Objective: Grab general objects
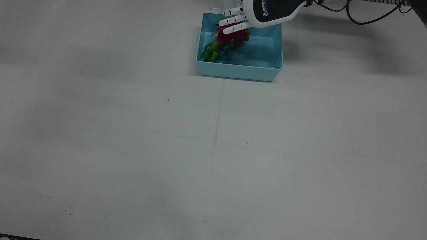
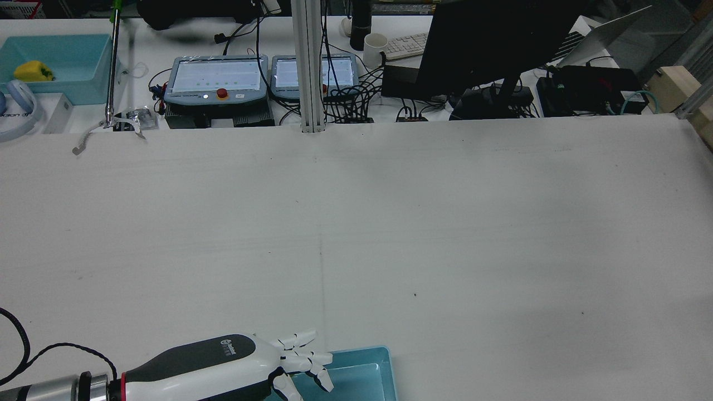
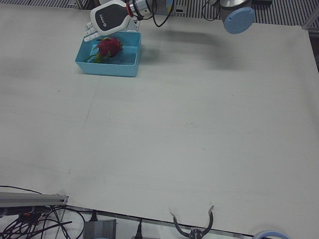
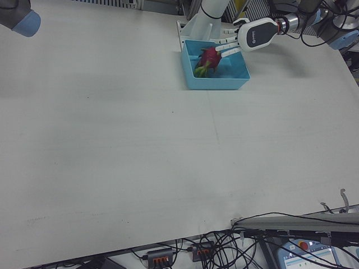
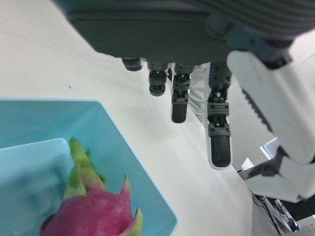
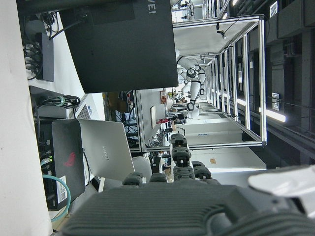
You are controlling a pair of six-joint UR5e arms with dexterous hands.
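Note:
A pink dragon fruit with green tips lies in the left part of a light blue bin at the table's robot side. My left hand hovers over the bin's far rim, open, with its fingers stretched out flat above the fruit's upper end. The left hand view shows the fruit below the palm, the fingers straight and apart from it, reaching past the bin's wall. My right hand shows only in its own view, holding nothing and facing the desks beyond the table.
The bin stands close to the arms' pedestals; the left arm's cable loops beside it. Beyond the table's far edge stand two teach pendants, a monitor and another bin.

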